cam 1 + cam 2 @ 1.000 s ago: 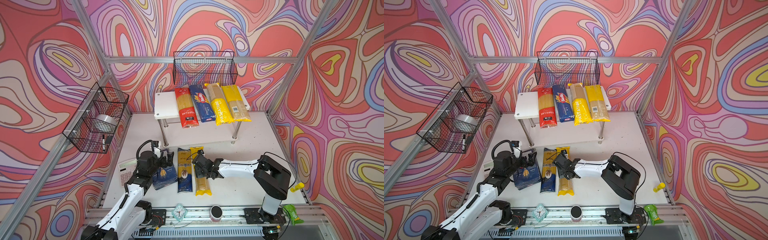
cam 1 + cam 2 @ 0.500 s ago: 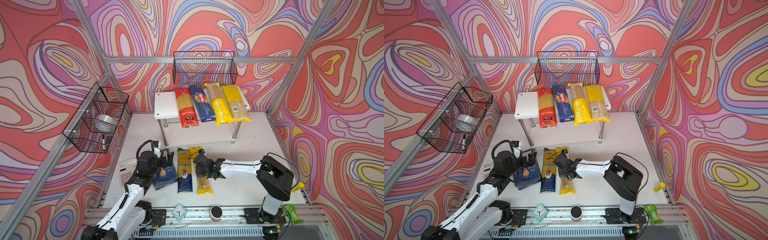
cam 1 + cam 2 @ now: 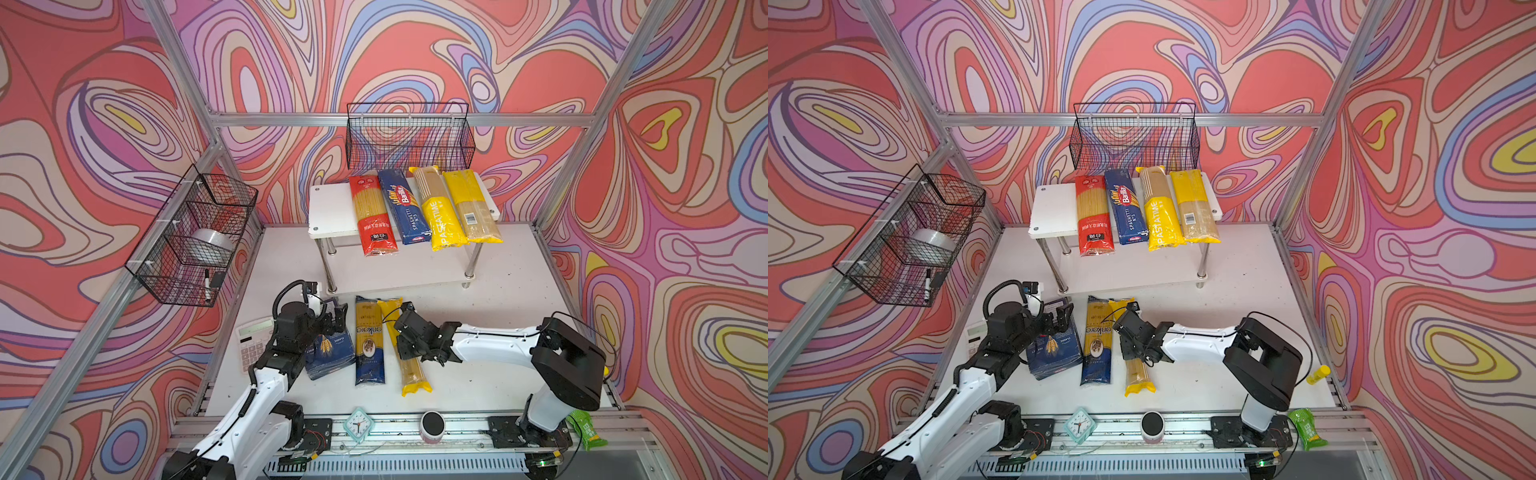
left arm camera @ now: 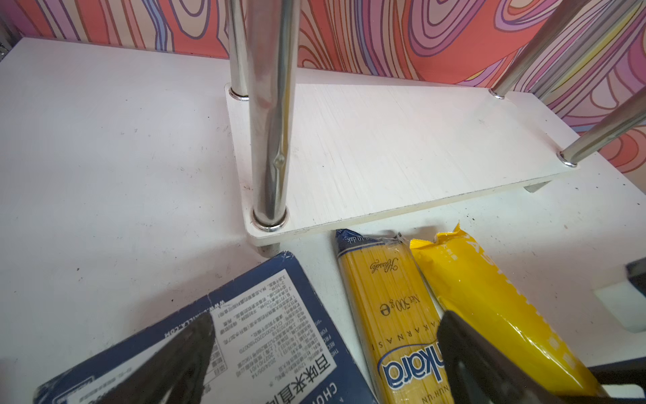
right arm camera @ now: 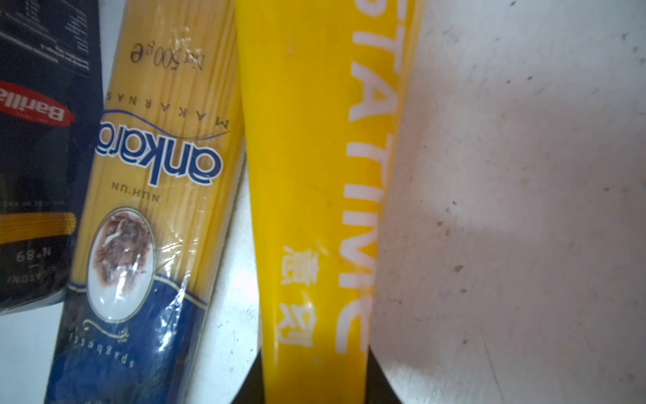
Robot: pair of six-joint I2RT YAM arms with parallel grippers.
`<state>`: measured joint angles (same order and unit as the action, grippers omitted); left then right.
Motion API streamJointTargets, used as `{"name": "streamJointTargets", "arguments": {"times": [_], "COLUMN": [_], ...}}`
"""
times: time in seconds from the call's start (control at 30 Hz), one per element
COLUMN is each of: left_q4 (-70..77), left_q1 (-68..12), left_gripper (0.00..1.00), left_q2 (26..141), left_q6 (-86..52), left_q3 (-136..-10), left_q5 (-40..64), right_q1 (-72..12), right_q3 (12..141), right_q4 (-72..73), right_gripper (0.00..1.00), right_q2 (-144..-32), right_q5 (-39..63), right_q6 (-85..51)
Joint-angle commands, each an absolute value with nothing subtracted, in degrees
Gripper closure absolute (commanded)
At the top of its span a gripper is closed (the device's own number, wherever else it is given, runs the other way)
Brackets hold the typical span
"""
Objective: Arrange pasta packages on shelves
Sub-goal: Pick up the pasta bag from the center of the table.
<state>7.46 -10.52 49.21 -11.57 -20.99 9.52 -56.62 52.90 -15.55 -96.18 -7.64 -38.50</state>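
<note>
On the rack's top board [image 3: 332, 208], upper centre, four packs [image 3: 405, 208] lie; three lie lower on the tabletop [image 3: 498, 374], right claw [image 3: 402, 338] clamping the yellow pack [image 3: 411, 374], left claw [image 3: 334, 318] wide.

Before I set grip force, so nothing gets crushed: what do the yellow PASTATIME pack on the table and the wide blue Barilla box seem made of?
The yellow PASTATIME pack: thin glossy plastic film, it seems; it shines and its crimped end wrinkles. The wide blue Barilla box: probably matte printed cardboard; flat face, straight edges, sharp corner.
</note>
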Motion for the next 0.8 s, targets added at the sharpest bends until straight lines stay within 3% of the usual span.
{"name": "streamJointTargets", "arguments": {"times": [0.0, 0.4, 0.77], "left_q4": [7.49, 7.42, 7.32], "left_q1": [-10.72, -10.72, -10.72], "left_gripper": [0.0, 0.0, 0.0], "left_q2": [49.04, 49.13, 48.52], "left_q6": [-11.36, -11.34, -11.25], "left_q3": [-21.06, -21.18, -20.96], "left_q5": [9.04, 8.94, 9.34], "right_q1": [-56.7, -55.55, -49.11], "right_q3": [53.53, 54.3, 55.64], "right_q4": [-11.77, -15.11, -17.98], "right_gripper": [0.81, 0.86, 0.85], "right_q2": [-92.49, -83.84, -79.75], "right_q5": [-8.51, -9.06, -8.81], "right_q6": [-37.57, -31.85, -26.98]}}
